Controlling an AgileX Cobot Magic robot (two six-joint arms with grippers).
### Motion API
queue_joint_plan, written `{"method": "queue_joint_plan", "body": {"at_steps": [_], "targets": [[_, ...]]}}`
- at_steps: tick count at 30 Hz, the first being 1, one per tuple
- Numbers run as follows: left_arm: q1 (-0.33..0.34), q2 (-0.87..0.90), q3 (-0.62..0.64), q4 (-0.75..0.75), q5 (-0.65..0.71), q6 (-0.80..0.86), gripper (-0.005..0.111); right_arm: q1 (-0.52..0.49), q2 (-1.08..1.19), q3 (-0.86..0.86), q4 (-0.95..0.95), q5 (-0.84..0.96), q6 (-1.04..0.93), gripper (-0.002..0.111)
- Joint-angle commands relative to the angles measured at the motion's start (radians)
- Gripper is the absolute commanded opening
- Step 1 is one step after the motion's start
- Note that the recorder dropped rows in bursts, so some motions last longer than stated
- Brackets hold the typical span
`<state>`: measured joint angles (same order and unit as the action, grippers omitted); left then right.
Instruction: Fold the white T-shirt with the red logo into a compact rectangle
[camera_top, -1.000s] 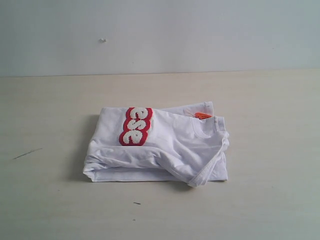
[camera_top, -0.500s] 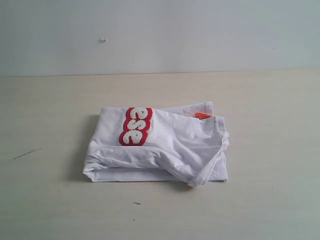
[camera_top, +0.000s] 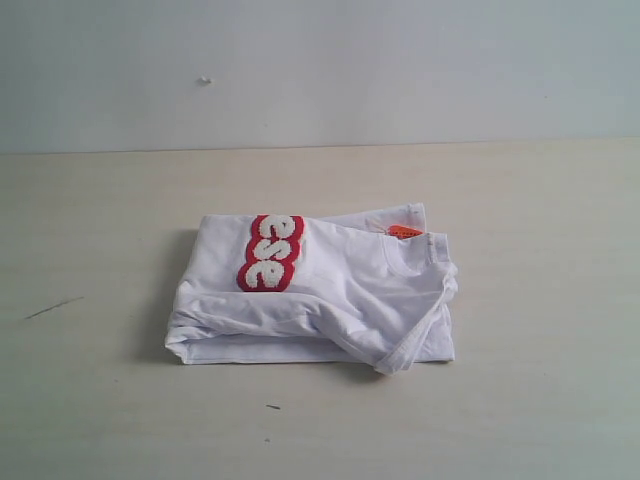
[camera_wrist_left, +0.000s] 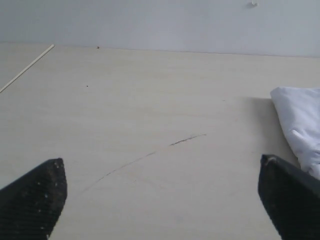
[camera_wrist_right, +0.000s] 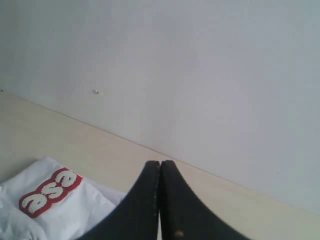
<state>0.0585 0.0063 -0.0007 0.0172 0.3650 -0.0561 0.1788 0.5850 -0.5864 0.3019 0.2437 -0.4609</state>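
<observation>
white T-shirt (camera_top: 340, 300) folded in a bundle mid table (camera_top: 90, 400), red logo (camera_top: 271, 252) on top toward its left edge, open tabletop on every side, left gripper (camera_wrist_left: 162, 164) fingers spread wide, empty, away from shirt, right gripper (camera_wrist_right: 160, 167) fingers pressed together, empty

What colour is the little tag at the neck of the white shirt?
Orange. The neck tag on the white T-shirt shows best in the exterior view.

A pale, wood-grain desk (camera_top: 540, 300) meets a plain grey-blue wall (camera_top: 400, 70) under soft, even light. A small white nub (camera_top: 205, 80) sits on the wall. The desk bears a thin dark scratch (camera_top: 55, 307) and a tiny dark speck (camera_top: 273, 406).
</observation>
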Motion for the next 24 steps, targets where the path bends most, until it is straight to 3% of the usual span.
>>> {"method": "queue_joint_plan", "body": {"at_steps": [1, 17, 19, 24], "targets": [[0.002, -0.006, 0.001, -0.002, -0.023, -0.004, 0.104, -0.006, -0.002, 0.003, 0.004, -0.007, -0.001, 0.000], [0.002, -0.006, 0.001, -0.002, -0.023, -0.004, 0.104, -0.011, -0.007, 0.003, -0.018, 0.047, -0.008, 0.000], [0.002, -0.006, 0.001, -0.002, -0.023, -0.004, 0.104, -0.059, -0.045, 0.015, -0.015, 0.147, 0.030, 0.000], [0.002, -0.006, 0.001, -0.002, -0.023, -0.004, 0.104, -0.193, -0.225, 0.156, -0.015, 0.138, 0.050, 0.000]]}}
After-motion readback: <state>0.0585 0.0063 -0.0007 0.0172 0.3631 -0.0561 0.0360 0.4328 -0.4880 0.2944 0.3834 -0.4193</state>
